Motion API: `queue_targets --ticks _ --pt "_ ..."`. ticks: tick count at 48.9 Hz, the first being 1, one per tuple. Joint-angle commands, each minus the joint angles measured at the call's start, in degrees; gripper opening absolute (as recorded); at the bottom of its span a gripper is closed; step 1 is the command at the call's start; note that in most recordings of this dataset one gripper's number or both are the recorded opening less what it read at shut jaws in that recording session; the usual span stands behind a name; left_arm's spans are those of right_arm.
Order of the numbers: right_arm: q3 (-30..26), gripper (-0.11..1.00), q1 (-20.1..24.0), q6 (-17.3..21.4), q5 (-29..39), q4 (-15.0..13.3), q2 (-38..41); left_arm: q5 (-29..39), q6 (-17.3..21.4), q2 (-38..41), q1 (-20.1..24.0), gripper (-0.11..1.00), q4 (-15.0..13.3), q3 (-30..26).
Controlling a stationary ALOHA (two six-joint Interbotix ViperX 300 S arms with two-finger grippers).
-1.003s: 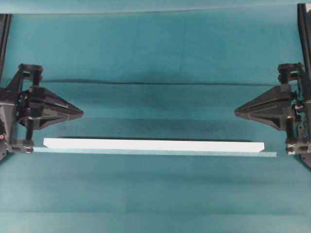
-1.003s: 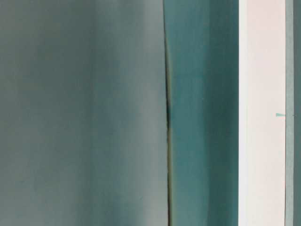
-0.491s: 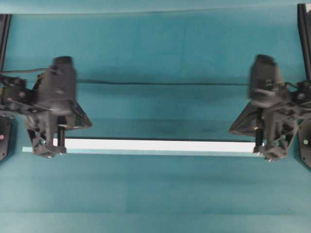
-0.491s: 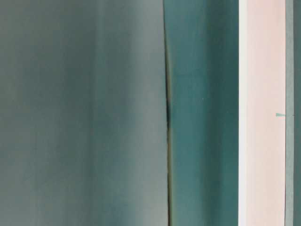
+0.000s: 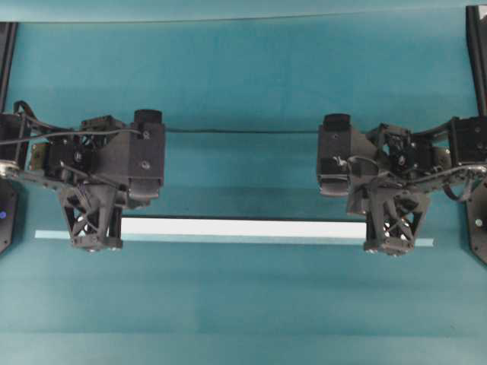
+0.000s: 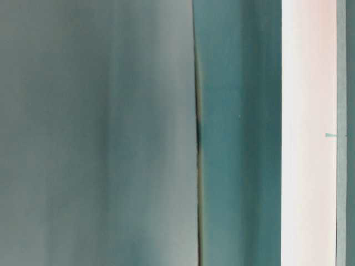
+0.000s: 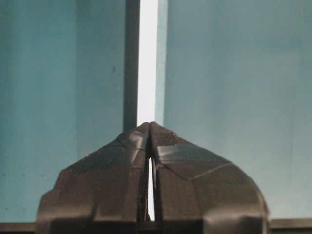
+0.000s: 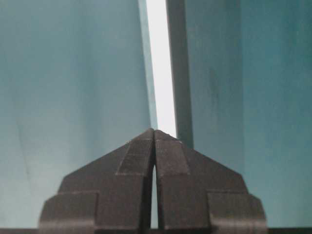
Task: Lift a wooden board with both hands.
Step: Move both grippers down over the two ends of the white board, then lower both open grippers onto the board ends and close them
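The wooden board point(image 5: 243, 227) is a long white plank lying flat across the teal table, and it appears as a bright vertical band point(image 6: 308, 133) in the table-level view. My left gripper point(image 5: 97, 232) hangs over the board's left end and my right gripper point(image 5: 389, 232) over its right end, hiding both ends. In the left wrist view the board point(image 7: 147, 58) runs straight ahead from the left gripper point(image 7: 149, 124), whose fingertips meet. The right wrist view is alike: the board point(image 8: 161, 63) leads away from the right gripper point(image 8: 154, 130), shut with nothing between its fingers.
A thin pale teal strip point(image 5: 251, 239) lies along the board's near edge and sticks out past both ends. A fold line in the teal cloth point(image 5: 243, 131) crosses the table behind the arms. Dark frame posts point(image 5: 478, 46) stand at the far corners.
Both arms have swung in from the table's sides and now point down over the board's ends. The board has stayed where it was. Both grippers look shut throughout.
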State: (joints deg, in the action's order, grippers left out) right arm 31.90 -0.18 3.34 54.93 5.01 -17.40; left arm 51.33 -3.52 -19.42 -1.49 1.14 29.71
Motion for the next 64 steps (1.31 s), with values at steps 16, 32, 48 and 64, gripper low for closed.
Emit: queue_targets --ticks 16,32,48,64 --pt "0.09 0.77 0.18 -0.09 -2.20 -0.35 1.49 0.00 -0.79 1.05 1.05 0.61 0.18 0.70" --pt "1.41 0.95 0.35 0.09 -2.55 -0.88 5.10 -3.25 -1.23 5.36 0.70 0.99 0.18 3.25" --pt "5.98 0.95 0.44 0.00 -8.44 -0.88 7.12 -12.74 -2.02 9.67 0.35 1.00 0.18 8.96" --pt "10.11 0.95 0.62 -0.09 -15.03 -0.79 8.88 -18.37 -1.32 14.33 0.35 1.00 0.18 10.72"
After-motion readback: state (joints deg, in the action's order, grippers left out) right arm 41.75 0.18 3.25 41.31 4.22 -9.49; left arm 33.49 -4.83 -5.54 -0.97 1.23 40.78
